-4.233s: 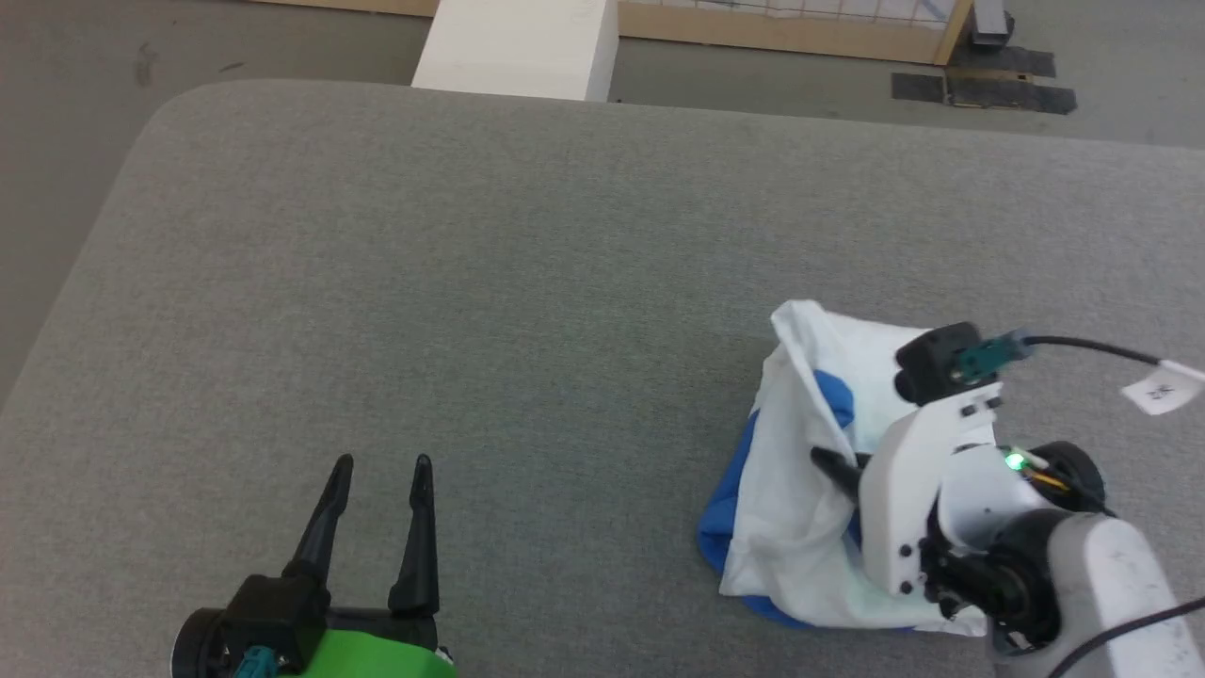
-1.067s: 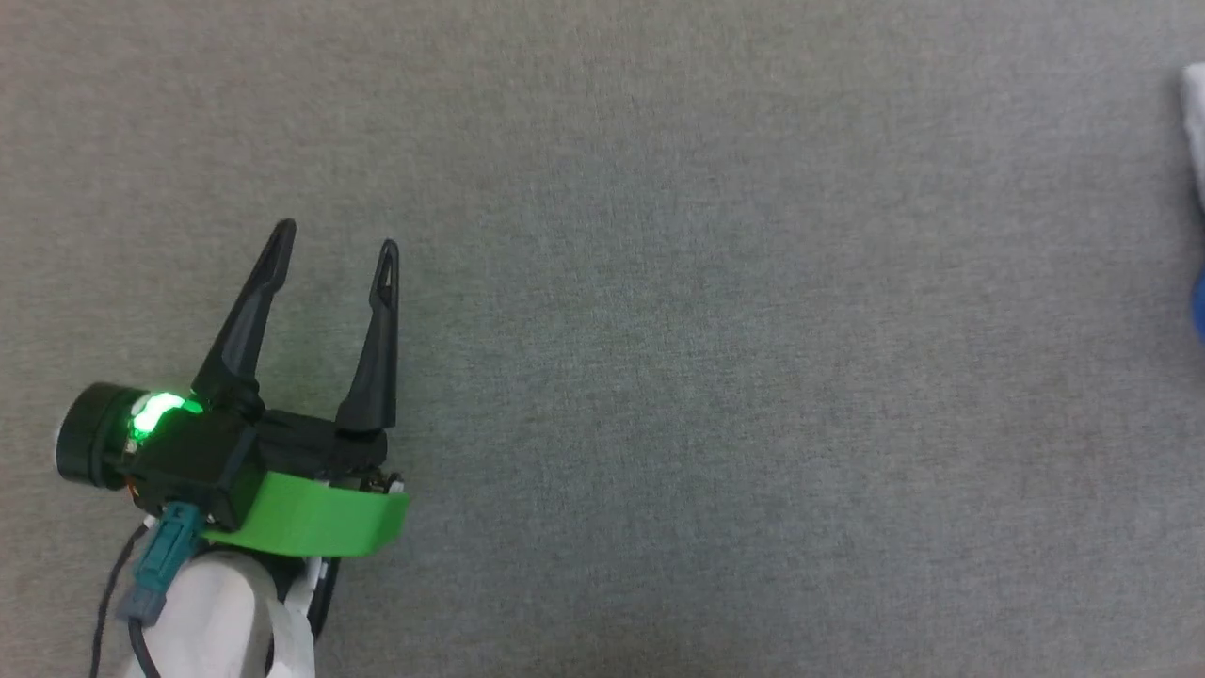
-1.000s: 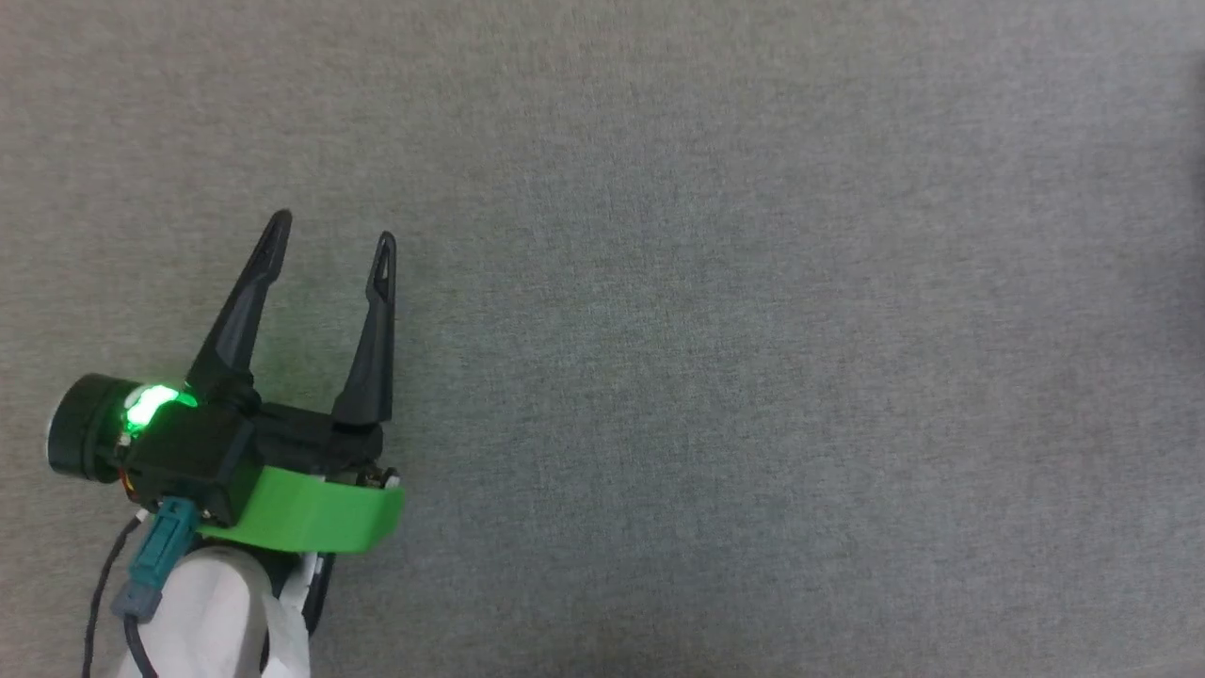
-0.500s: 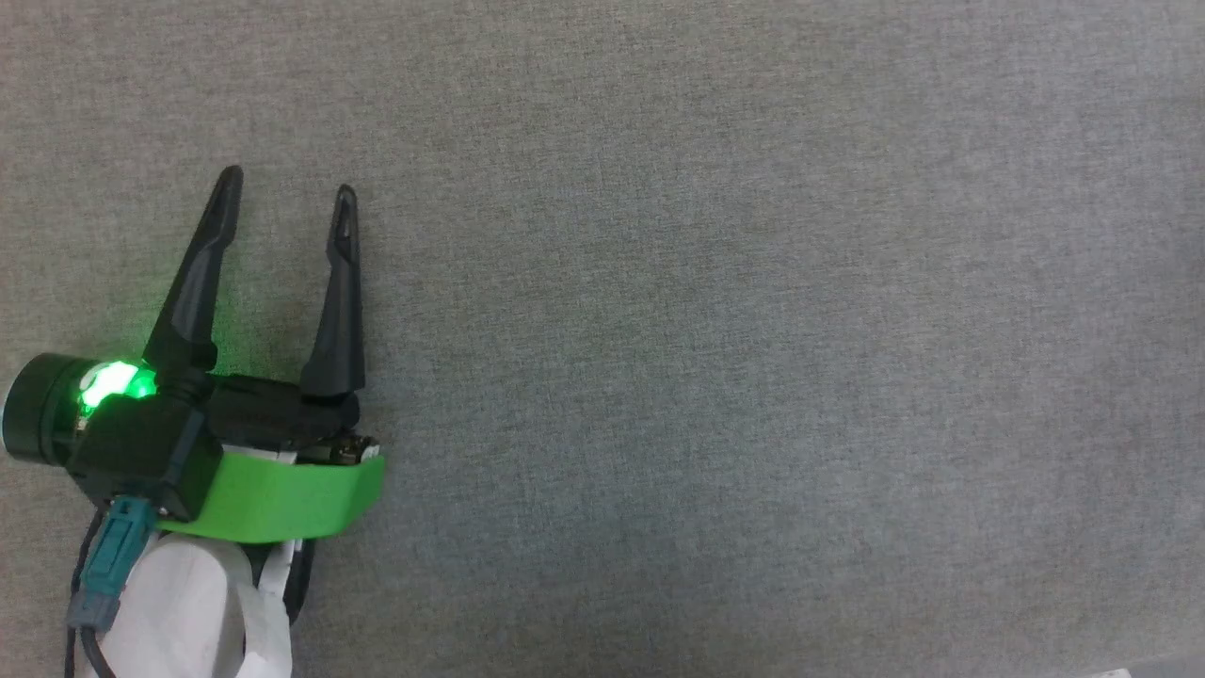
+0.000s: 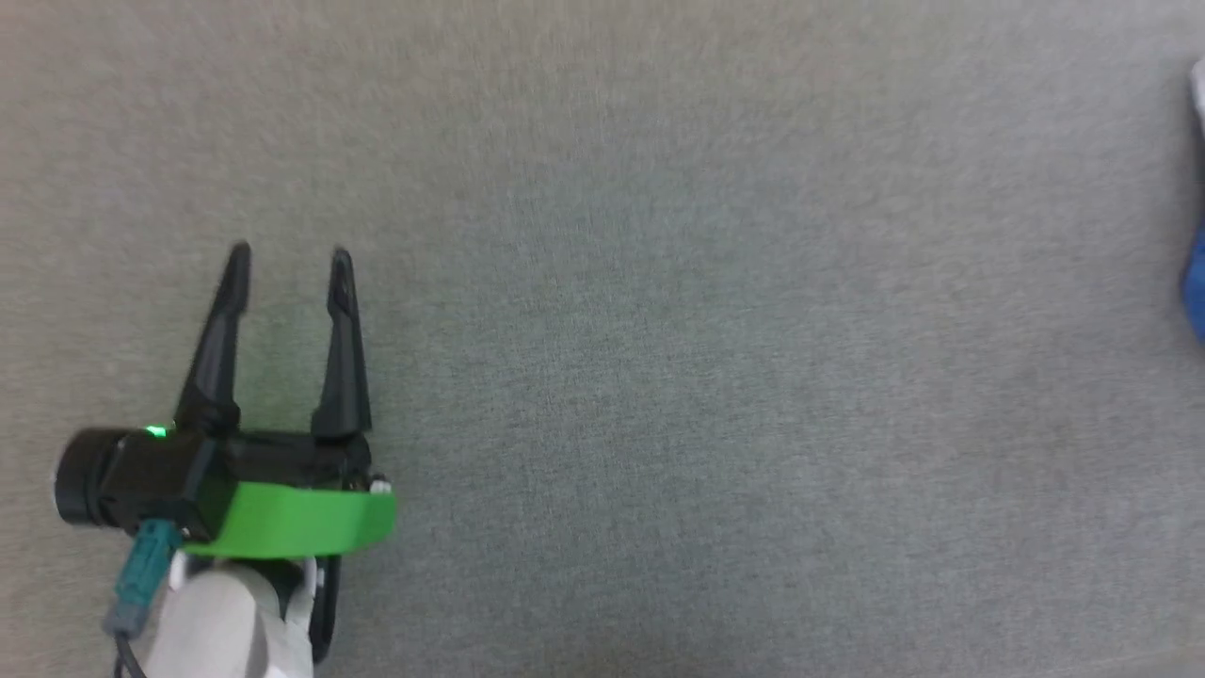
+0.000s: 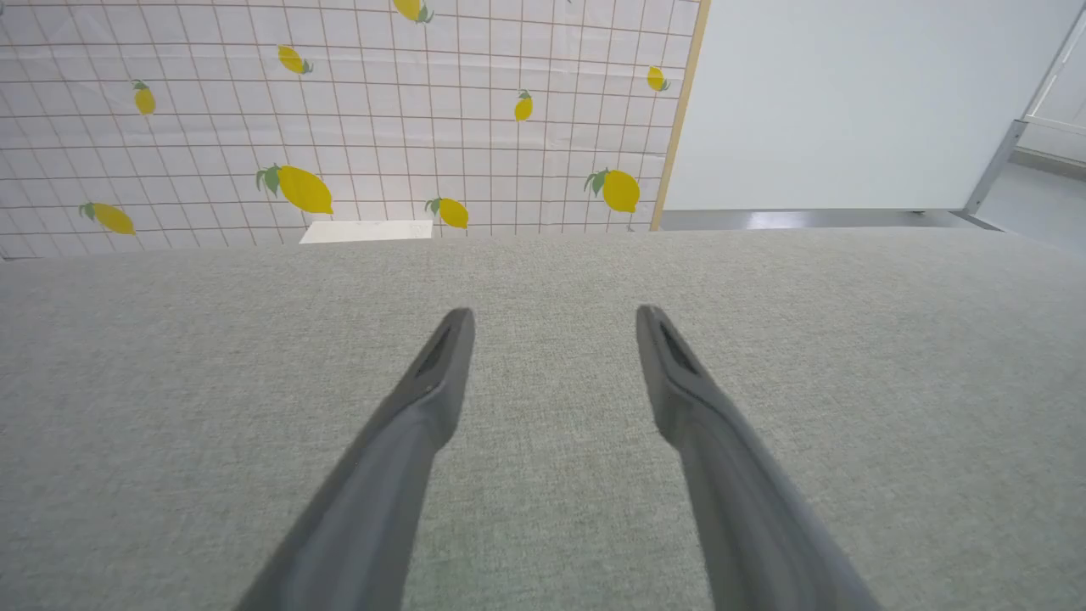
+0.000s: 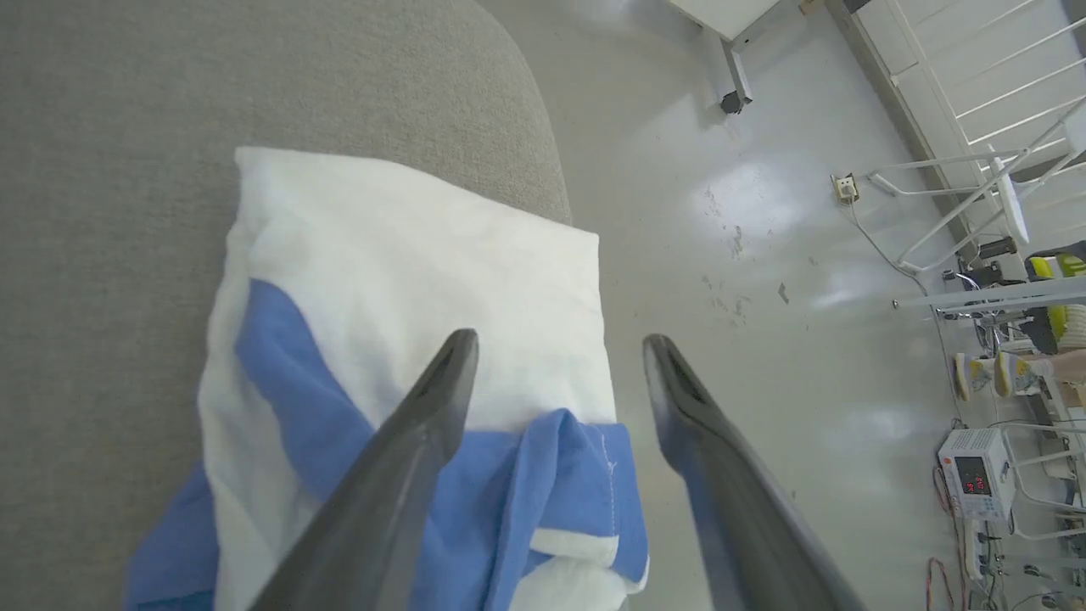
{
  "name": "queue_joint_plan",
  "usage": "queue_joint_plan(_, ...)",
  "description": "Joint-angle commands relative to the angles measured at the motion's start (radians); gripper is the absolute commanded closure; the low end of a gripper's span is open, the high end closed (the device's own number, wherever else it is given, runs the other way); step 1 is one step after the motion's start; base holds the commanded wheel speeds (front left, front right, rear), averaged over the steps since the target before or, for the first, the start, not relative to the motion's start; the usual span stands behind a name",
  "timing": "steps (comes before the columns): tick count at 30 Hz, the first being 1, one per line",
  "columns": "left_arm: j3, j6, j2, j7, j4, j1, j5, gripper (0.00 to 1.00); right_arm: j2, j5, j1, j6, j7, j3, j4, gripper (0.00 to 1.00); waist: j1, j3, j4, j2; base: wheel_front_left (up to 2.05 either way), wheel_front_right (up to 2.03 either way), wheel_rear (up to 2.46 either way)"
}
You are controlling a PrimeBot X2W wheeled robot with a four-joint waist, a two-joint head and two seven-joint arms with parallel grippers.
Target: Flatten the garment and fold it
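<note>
The garment (image 7: pixel 407 271), a white T-shirt with blue parts, lies bunched at the rounded corner of the grey table (image 7: pixel 127 102), part of it reaching past the table's edge. My right gripper (image 7: pixel 560 348) hovers above it, open, with nothing between its fingers. In the head view just a sliver of the garment (image 5: pixel 1197 282) shows at the right edge. My left gripper (image 5: pixel 287 259) is open over bare grey cloth at the lower left, far from the shirt. The left wrist view shows that left gripper (image 6: pixel 551 318) empty, fingers apart.
The grey table surface (image 5: pixel 659 330) spreads wide between the left gripper and the shirt. Beyond the table's far edge stand a lemon-print screen (image 6: pixel 339 127) and a white box (image 6: pixel 365 231). Off the corner lies a shiny floor (image 7: pixel 764 212) with metal frames and equipment (image 7: pixel 971 475).
The head camera has shifted, bringing the shirt's edge back in at the right. My left gripper stays open over the bare table.
</note>
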Motion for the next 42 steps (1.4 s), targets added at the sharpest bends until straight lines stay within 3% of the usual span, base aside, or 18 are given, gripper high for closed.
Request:
queue_joint_plan(1,-0.003,0.010,-0.005,-0.007,0.011,0.017,-0.008,0.00,0.020,0.005,0.025,-0.002,-0.009,0.005,-0.014,0.00,-0.0001,-0.135,0.008,0.0000,0.00,0.00,0.00)
queue_joint_plan(9,-0.015,0.029,-0.028,-0.009,0.064,0.103,-0.027,0.00,0.195,0.105,0.165,-0.002,-0.085,-0.009,-0.154,0.00,-0.0001,-0.290,0.050,0.0000,0.00,0.00,0.00)
queue_joint_plan(18,-0.011,0.052,-0.044,-0.013,0.086,0.196,-0.053,0.00,0.398,0.126,0.371,-0.002,-0.352,0.006,-0.345,0.00,-0.0001,-0.393,0.104,0.0000,0.00,0.00,0.00)
queue_joint_plan(22,-0.012,0.056,-0.047,-0.016,0.091,0.223,-0.056,0.00,0.456,0.112,0.452,-0.002,-0.463,0.037,-0.382,0.00,-0.0001,-0.424,0.121,0.0000,0.00,0.00,0.00)
queue_joint_plan(29,-0.037,0.033,-0.053,-0.028,0.136,0.257,-0.056,0.00,0.486,0.047,0.583,-0.002,-0.591,0.098,-0.388,0.00,-0.0001,-0.463,0.143,0.0000,0.00,0.00,0.00)
queue_joint_plan(42,-0.020,0.022,-0.086,-0.038,0.177,0.308,-0.046,0.00,0.487,0.091,0.684,-0.002,-0.679,0.109,-0.288,0.00,-0.0001,-0.492,0.145,0.0000,0.00,0.00,0.00)
